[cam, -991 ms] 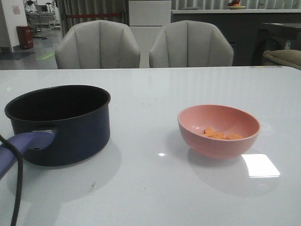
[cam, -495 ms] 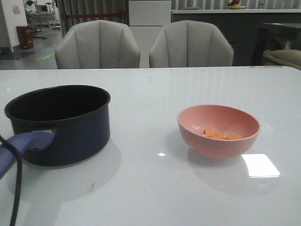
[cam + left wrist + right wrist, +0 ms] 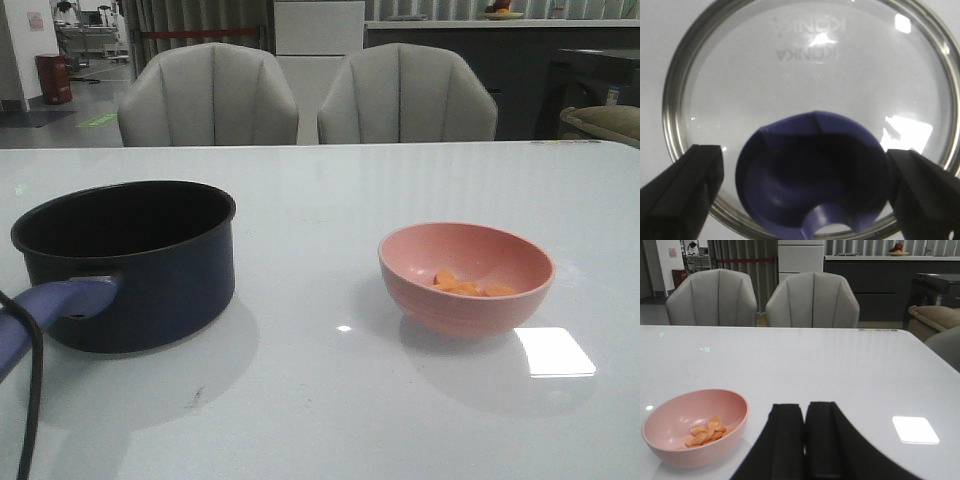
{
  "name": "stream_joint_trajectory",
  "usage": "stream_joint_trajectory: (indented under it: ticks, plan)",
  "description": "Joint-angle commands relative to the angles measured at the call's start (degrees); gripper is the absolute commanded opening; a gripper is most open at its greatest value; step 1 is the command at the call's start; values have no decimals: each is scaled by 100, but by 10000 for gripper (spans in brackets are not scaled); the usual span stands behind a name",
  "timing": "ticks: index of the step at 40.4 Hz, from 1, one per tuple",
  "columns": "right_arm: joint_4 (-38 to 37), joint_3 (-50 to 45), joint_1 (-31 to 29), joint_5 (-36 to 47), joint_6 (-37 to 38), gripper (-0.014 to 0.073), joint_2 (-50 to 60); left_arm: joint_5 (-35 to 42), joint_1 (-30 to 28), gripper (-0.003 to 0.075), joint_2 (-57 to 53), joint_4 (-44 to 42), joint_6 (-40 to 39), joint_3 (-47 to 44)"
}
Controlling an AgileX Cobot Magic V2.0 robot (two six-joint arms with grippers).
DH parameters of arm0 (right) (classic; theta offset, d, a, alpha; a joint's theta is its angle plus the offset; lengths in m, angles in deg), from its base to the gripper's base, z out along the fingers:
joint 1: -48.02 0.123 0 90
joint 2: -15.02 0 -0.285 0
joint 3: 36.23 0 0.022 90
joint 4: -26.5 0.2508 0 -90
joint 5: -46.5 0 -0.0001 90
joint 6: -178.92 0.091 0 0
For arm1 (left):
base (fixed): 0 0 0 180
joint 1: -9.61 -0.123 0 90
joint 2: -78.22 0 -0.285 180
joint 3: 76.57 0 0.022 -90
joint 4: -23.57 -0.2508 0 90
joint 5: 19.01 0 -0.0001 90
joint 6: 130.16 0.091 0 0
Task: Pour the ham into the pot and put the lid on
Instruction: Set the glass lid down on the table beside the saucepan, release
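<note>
The dark navy pot (image 3: 125, 270) stands at the table's left, its blue-purple handle (image 3: 55, 300) pointing toward the near edge. To its right a pink bowl (image 3: 466, 275) holds the ham (image 3: 470, 287), a few orange chunks, also seen as ham (image 3: 704, 430) in the right wrist view. The glass lid (image 3: 815, 75) lies flat under my left gripper (image 3: 802, 152), which is open with its fingers (image 3: 682, 195) on either side of the dark blue knob (image 3: 812, 175). My right gripper (image 3: 804, 410) is shut and empty, to the right of the bowl (image 3: 695, 425). Neither gripper shows in the front view.
A black cable (image 3: 30, 400) hangs across the front left corner by the pot handle. Two grey chairs (image 3: 210, 95) stand beyond the far edge of the white table (image 3: 330, 200). A bright light patch (image 3: 553, 352) reflects near the bowl.
</note>
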Motion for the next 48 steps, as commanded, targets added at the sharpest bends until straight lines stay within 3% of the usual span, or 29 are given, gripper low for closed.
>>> stream_joint_trajectory:
  ticks: [1,17,31,48]
  plan:
    - [-68,34,-21,496,0,147,121,-22,24,658,-372,91,-25,163]
    - [-68,34,-21,496,0,147,121,58,24,658,-1065,399,155,152]
    - [-68,34,-21,496,0,147,121,1038,65,658,-3199,615,222,-392]
    - [-68,34,-21,496,0,147,121,2293,1408,658,-5813,423,222,-1946]
